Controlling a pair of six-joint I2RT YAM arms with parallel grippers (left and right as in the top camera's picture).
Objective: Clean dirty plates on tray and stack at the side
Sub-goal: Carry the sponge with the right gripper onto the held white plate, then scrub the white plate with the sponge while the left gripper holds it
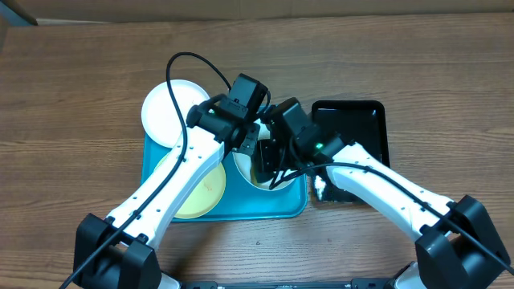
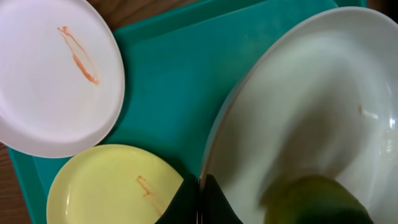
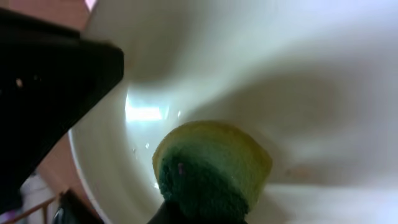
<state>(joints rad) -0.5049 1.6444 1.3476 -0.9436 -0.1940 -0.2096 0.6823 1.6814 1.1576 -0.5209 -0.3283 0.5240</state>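
Observation:
Three plates are at the light-blue tray [image 1: 265, 207] [image 2: 174, 74]. A white plate [image 1: 165, 112] [image 2: 53, 74] with an orange-brown smear overhangs the tray's far-left corner. The pale yellow plate [image 1: 205, 193] [image 2: 106, 186], also smeared, lies flat in the tray. My left gripper [image 1: 250, 148] [image 2: 200, 208] is shut on the rim of the second white plate [image 1: 241, 167] [image 2: 311, 106] [image 3: 280, 62], which is tilted up over the tray's right part. My right gripper [image 1: 277, 170] [image 3: 205, 219] is shut on a yellow-green sponge [image 2: 317, 199] [image 3: 211, 162] pressed against that plate's inner face.
A glossy black tray [image 1: 357, 120] sits just right of the blue tray, with a small white object [image 1: 321, 186] near its front-left corner. Both arms meet above the blue tray's right half. Bare wooden table surrounds the trays.

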